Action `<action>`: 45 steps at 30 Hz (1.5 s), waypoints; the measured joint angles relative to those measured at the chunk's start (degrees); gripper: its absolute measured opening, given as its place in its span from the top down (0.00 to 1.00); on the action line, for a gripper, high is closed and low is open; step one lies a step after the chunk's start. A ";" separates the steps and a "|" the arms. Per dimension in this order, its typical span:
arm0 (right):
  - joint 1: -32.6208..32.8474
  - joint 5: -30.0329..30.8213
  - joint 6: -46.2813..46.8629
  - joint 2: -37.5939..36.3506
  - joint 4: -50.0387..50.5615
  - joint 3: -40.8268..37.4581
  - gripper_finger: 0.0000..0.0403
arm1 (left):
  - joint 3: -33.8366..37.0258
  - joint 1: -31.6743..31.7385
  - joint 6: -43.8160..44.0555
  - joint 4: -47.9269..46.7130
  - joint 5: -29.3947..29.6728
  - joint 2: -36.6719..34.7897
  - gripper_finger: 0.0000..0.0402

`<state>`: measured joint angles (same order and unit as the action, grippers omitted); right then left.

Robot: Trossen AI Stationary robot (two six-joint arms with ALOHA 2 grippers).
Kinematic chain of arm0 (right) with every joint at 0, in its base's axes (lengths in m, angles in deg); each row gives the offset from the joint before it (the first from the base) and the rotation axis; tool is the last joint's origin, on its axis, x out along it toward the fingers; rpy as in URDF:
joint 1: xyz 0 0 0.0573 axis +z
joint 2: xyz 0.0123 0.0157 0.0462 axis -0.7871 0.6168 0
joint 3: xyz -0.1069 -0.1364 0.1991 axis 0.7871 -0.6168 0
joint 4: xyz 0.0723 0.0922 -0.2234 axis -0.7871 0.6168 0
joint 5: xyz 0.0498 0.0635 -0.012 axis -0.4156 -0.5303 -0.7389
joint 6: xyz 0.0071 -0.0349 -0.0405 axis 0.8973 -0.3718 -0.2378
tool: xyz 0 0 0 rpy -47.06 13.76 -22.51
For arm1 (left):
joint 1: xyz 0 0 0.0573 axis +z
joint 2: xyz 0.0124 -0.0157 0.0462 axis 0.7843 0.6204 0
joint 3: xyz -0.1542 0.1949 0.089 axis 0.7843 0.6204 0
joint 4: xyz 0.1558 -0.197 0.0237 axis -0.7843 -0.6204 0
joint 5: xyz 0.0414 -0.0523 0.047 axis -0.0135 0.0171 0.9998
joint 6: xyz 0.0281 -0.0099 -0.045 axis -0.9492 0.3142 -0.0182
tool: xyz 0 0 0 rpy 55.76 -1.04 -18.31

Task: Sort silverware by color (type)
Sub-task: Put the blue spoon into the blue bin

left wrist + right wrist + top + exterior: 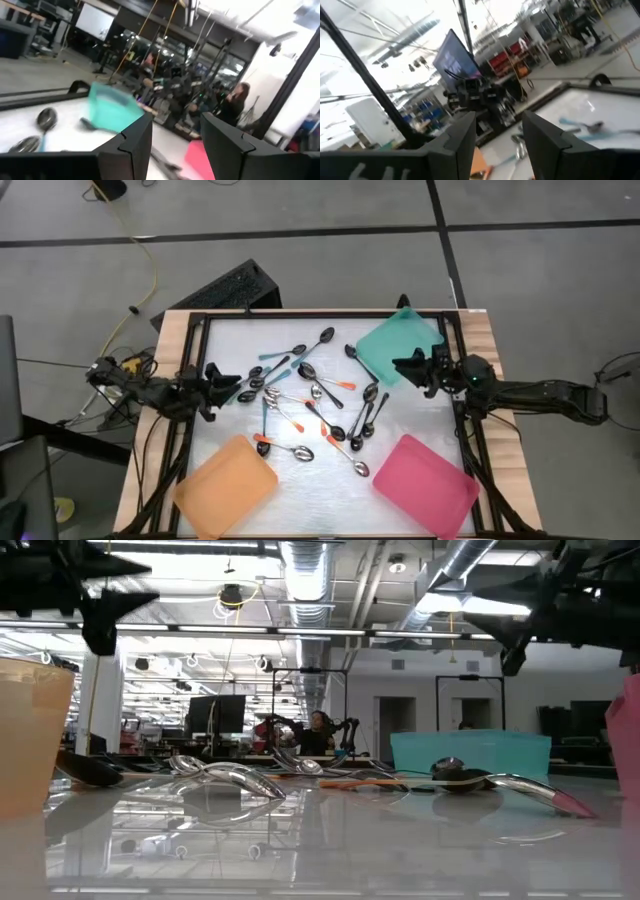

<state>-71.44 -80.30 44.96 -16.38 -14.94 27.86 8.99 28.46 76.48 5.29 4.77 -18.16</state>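
Several small metal spoons (pixel 315 405) lie scattered on the middle of the white table; some are all silver, some have thin orange handles (pixel 290 420), and some have teal or dark handles (pixel 275 355). They also show lying flat in the low view (pixel 240 778). My left gripper (pixel 232 383) stands open above the table's left side, at the edge of the scatter, with nothing between its fingers (pixel 135 145). My right gripper (pixel 400 366) stands open over the near edge of the teal tray (pixel 400 340), also with nothing between its fingers (pixel 455 142).
An orange tray (pixel 228 485) lies at the near left, a pink tray (pixel 425 485) at the near right, and the teal tray at the far right. A dark frame (pixel 300 315) runs around the table top. A black box (pixel 225 290) stands beyond the far edge.
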 joint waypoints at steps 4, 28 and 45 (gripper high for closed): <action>0.00 2.33 3.12 0.01 -1.16 0.26 0.58 | -3.92 0.03 -0.71 1.84 0.42 0.36 0.62; 0.22 17.41 -24.48 14.63 58.33 41.88 0.58 | -55.69 16.56 -2.20 -45.54 0.30 47.03 0.62; 0.25 17.63 -25.34 24.73 58.50 41.88 0.58 | -60.17 66.52 -21.68 -44.14 -53.31 69.47 0.61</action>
<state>-71.19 -62.67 19.63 8.36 43.57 69.73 -51.19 94.98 54.79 -38.85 -48.53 51.31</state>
